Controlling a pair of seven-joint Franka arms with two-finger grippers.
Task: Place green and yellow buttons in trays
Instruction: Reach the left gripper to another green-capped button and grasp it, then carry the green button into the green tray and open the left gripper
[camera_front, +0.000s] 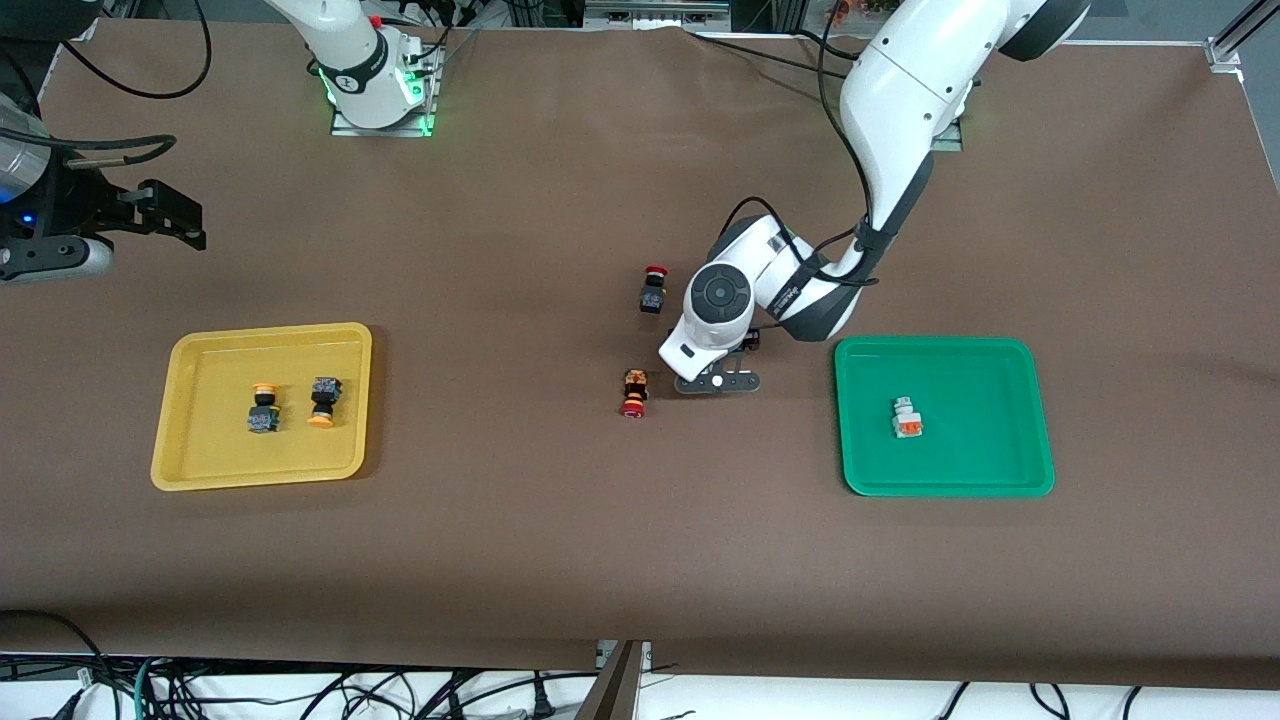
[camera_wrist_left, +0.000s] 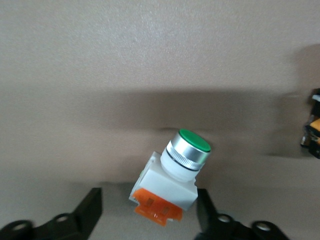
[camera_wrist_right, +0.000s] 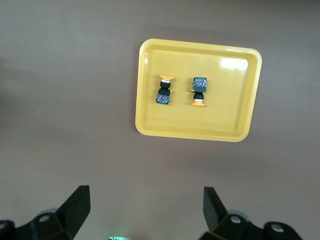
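Note:
A white-grey button with a green cap (camera_wrist_left: 172, 182) lies tilted on the table between the fingers of my left gripper (camera_wrist_left: 147, 200). The gripper is open, one finger close against the button's body and the other apart from it. In the front view my left gripper (camera_front: 716, 383) is low over the table beside the green tray (camera_front: 940, 345) and hides this button. The green tray holds another white-grey button (camera_front: 907, 418). The yellow tray (camera_front: 200, 470) holds two yellow-capped buttons (camera_front: 263, 408) (camera_front: 323, 401). My right gripper (camera_front: 170, 215) is open and empty, raised over the table toward the right arm's end.
Two black switches with red caps lie on the table near my left gripper, one (camera_front: 634, 392) just beside it and one (camera_front: 653, 289) farther from the front camera. The right wrist view shows the yellow tray (camera_wrist_right: 145, 100) with its two buttons (camera_wrist_right: 164, 90) (camera_wrist_right: 199, 91).

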